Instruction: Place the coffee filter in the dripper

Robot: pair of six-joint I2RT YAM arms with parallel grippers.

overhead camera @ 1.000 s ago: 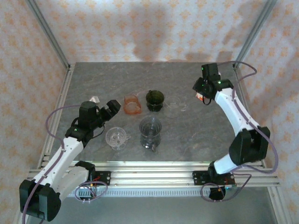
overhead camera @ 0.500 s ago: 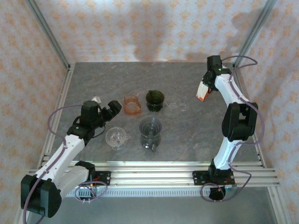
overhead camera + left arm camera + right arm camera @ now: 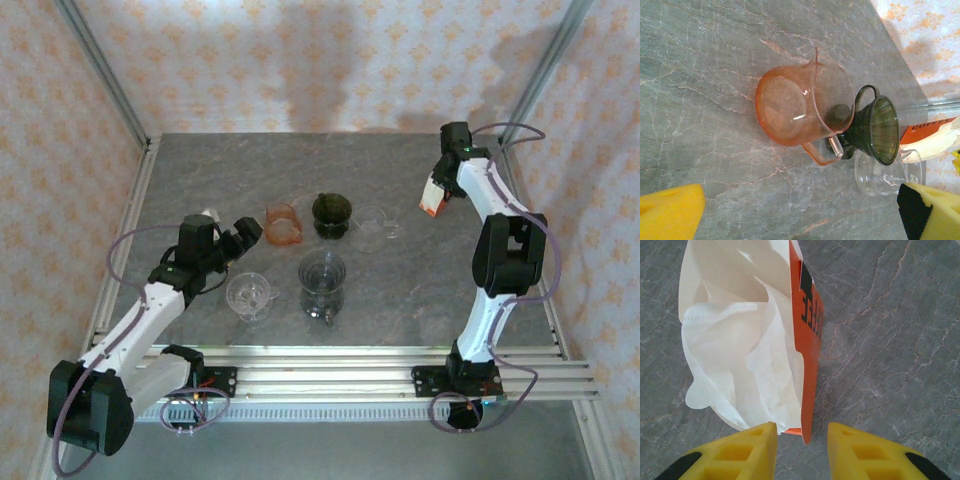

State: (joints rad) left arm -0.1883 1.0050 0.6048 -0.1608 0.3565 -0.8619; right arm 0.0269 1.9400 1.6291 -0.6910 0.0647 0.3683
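While left fingers (image 3: 670,210) gape, right fingers (image 3: 735,452) straddle orange filter pack (image 3: 807,340) edge.

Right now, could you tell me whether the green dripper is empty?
Empty: the green dripper shows bare ribbed walls inside, no white paper.

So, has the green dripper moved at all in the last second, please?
No. The green dripper stays right of the orange pitcher, equally far from the table's back edge.
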